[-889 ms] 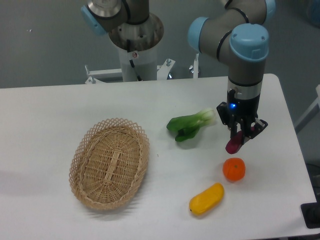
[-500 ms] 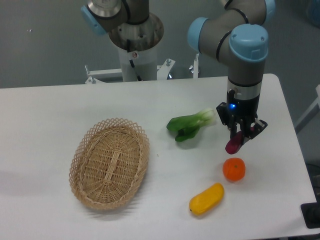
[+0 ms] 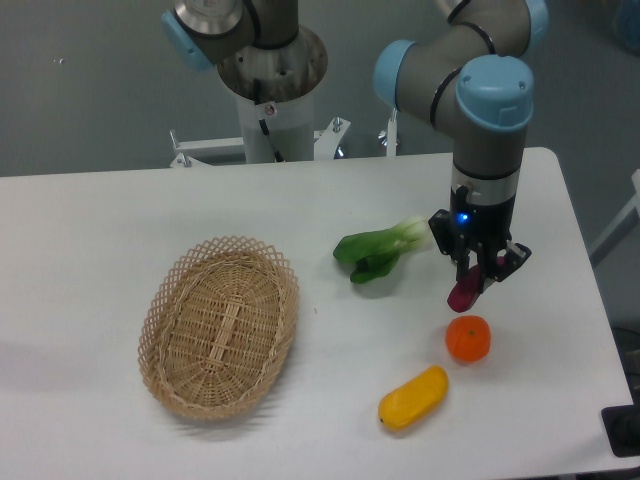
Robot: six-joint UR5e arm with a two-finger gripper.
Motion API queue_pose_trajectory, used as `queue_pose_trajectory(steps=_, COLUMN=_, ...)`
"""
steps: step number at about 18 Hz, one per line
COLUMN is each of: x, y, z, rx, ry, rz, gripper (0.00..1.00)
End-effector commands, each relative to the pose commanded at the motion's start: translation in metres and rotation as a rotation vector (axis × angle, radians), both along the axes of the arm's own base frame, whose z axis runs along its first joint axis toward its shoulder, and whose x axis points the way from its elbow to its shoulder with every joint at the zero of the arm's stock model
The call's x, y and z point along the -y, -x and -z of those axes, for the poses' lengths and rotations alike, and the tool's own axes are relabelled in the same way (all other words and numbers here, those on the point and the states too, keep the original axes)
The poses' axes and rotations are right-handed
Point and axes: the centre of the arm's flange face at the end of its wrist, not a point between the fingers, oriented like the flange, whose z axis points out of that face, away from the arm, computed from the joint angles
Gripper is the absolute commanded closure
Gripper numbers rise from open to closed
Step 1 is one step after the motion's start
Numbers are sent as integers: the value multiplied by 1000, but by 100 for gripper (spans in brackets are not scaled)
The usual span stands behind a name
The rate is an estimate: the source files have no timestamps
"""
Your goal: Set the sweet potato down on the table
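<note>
the gripper [image 3: 476, 278] hangs over the right part of the white surface [image 3: 120, 220], its fingers [image 3: 466, 274] closed on the sweet potato [image 3: 465, 292], which points down and slightly left with its lower tip just far of the orange [image 3: 468, 338]. progress, as judged here: the tuber is grasped and carried, but it is not yet laid down; what is left is lowering it to a bare patch, opening the fingers and lifting away. whether the tip already touches the surface cannot be told (no clear gap or shadow shows beneath it). the upper half of the sweet potato is hidden between the fingers, so the depth of the hold is unclear. nearby lie a leafy green vegetable [image 3: 378, 251] to the left, a yellow oblong fruit [image 3: 413, 397] nearer the camera, and a wicker basket [image 3: 220, 325] well apart on the left. the arm's upper links are cut off at the top edge.
</note>
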Motion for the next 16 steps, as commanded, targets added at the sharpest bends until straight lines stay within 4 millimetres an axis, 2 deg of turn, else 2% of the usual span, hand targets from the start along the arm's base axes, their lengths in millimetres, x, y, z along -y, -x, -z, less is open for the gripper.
queue_pose_trajectory(steps=2, x=-3, y=-4, z=8, rx=7, ry=-11, rz=-39, gripper=83)
queue_pose_trajectory(steps=4, x=-18, y=-15, z=22, rx=4, ry=-37, rz=-85, gripper=83)
queue_pose_trajectory(steps=9, x=-40, y=-28, z=49, rx=47, ry=-69, rz=-262, gripper=83)
queue_pose_trajectory(steps=12, x=-55, y=-48, z=68, rx=91, ry=-62, rz=-384, gripper=83)
queue_pose_trajectory(steps=16, x=-68, y=-78, z=103, rx=116, ry=-18, rz=-415, gripper=82)
